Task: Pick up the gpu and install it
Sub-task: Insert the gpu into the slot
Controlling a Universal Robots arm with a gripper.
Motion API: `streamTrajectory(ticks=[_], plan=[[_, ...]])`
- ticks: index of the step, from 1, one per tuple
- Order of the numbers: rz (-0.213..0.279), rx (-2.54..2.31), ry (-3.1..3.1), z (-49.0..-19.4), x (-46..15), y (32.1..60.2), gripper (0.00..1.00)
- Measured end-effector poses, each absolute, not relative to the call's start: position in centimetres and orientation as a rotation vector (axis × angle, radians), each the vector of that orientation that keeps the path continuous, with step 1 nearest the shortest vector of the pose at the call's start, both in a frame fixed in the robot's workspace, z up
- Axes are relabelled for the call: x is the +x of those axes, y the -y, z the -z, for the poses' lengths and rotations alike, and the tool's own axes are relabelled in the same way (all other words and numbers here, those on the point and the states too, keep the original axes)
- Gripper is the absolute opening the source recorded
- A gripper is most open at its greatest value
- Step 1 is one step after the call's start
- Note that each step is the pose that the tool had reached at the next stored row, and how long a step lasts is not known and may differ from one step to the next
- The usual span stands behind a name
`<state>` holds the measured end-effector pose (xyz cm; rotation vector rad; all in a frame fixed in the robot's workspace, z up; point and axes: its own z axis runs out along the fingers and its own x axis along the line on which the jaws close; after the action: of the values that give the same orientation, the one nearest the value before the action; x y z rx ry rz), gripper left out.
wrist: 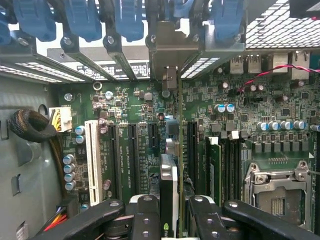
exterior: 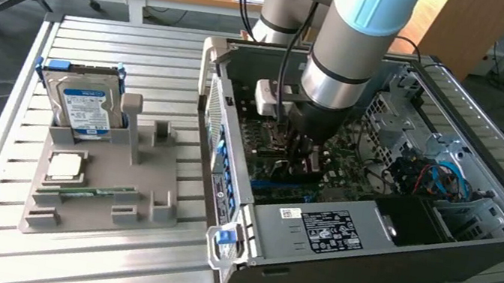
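Black and edge-on, the gpu point(wrist: 168, 200) sits clamped between the fingers point(wrist: 145, 215) of your tool point(exterior: 298, 156), which is reaching down inside the open computer case point(exterior: 478, 246). From the wrist view you see the card standing upright over the green motherboard point(wrist: 250, 125), in line with the expansion slots point(wrist: 132, 155) and the metal bracket point(wrist: 172, 45) at the case's rear wall. On the exterior view's left, the grey holder point(exterior: 98, 189) on your desk point(exterior: 31, 258) carries the hard drive point(exterior: 85, 106), a processor point(exterior: 65, 167) and a memory stick point(exterior: 92, 192).
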<state>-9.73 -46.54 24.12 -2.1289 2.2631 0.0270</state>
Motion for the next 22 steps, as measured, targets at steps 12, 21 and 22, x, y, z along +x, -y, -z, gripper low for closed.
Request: streamTrajectory(ticks=[12,21,22], plan=[[-0.03,-2.127,-2.262,-24.23,-9.73,46.54,0.27],[-0.03,-2.128,-2.262,-24.27,-9.81,46.54,0.27],[-0.03,-2.128,-2.262,-24.3,-9.81,46.54,0.27]])
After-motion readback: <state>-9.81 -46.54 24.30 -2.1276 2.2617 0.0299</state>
